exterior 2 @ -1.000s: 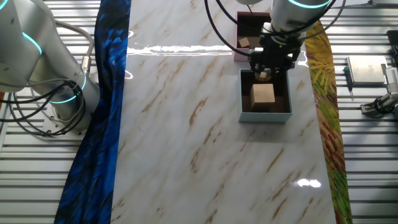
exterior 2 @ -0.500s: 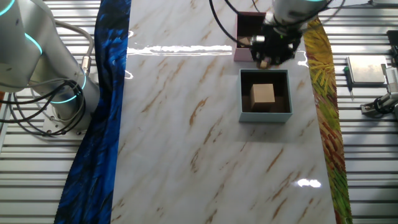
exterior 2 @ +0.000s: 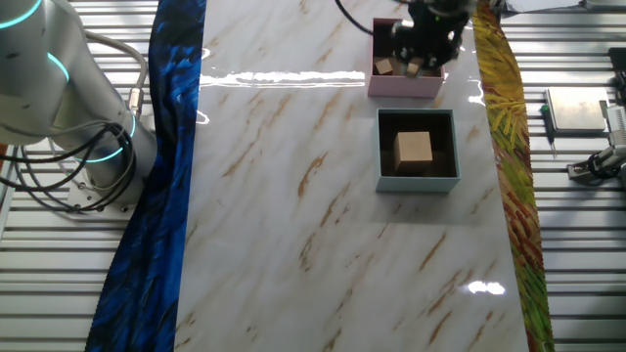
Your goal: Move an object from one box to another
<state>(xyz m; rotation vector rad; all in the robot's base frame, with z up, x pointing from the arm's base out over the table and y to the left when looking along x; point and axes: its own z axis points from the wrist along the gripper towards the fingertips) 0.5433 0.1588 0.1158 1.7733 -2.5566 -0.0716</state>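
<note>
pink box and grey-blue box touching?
Apart. The fixed view shows a strip of marble table between the pink box and the grey-blue box.

On the counter [exterior 2: 323,196], right of centre, one box [exterior 2: 418,152] holds a block [exterior 2: 414,149]. Directly above it, at the frame's top edge, another box [exterior 2: 404,82] holds a smaller block [exterior 2: 384,66].

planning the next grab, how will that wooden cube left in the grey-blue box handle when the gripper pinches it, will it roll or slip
The wooden cube has flat faces and square edges, so it probably sits steady rather than rolling. It looks rigid, like bare wood, so likely grips without squashing or much slipping. The grey-blue box walls stand close around it, so a push may only slide it against them.
</note>
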